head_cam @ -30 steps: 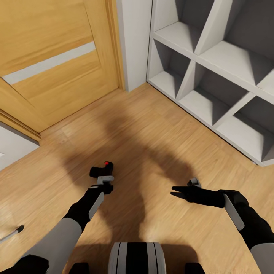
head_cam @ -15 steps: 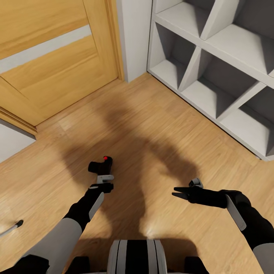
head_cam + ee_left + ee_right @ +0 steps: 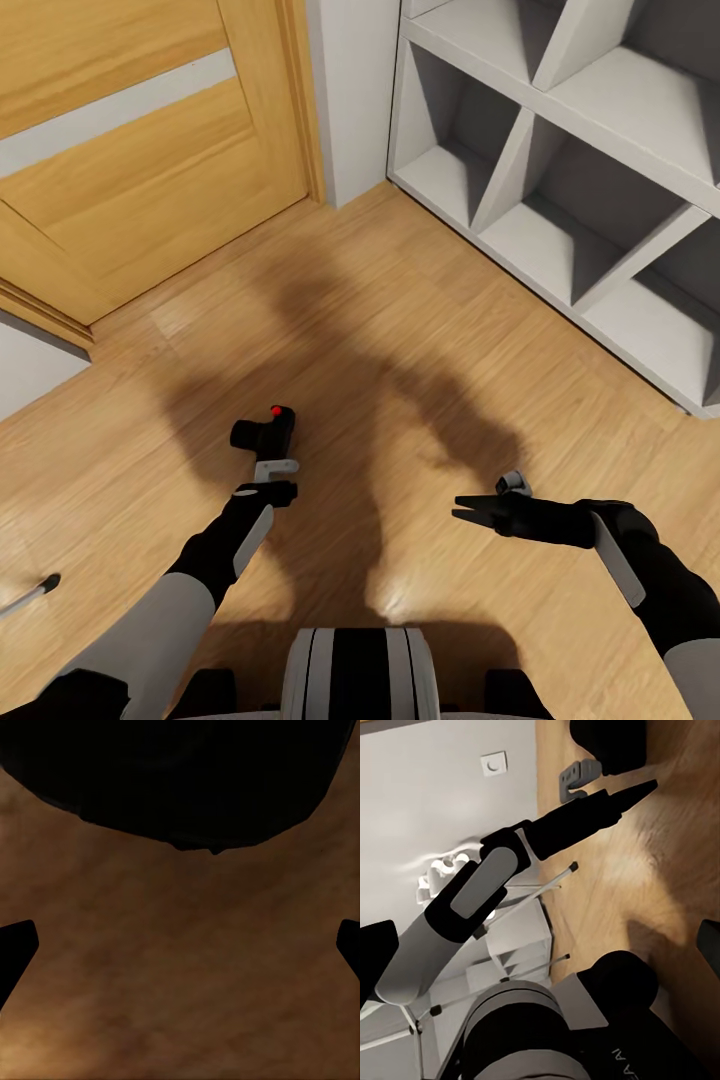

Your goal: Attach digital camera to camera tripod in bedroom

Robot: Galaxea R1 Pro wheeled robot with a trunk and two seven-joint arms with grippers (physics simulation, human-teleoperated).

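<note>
The digital camera (image 3: 262,432), small and black with a red dot on top, lies on the wood floor just beyond my left gripper (image 3: 272,450). The gripper is open and not holding it. In the left wrist view the camera (image 3: 180,780) is a dark mass just beyond the fingers (image 3: 15,952). My right gripper (image 3: 458,508) hangs open and holds nothing, pointing toward the left arm. From the right wrist view I see the camera (image 3: 607,742) just beyond the end of my left arm (image 3: 487,885). The camera tripod's thin legs are in view there too.
A wooden door (image 3: 150,170) stands ahead on the left and a white cubby shelf (image 3: 560,180) ahead on the right, with a white wall corner (image 3: 355,100) between them. A white flower-shaped lamp (image 3: 439,874) stands to my left; one leg (image 3: 30,595) of the camera tripod shows low at the left.
The whole view has shifted slightly as the robot moved; door and shelf sit a little differently in the picture. Both arms keep their pose, the camera still just beyond the left gripper.
</note>
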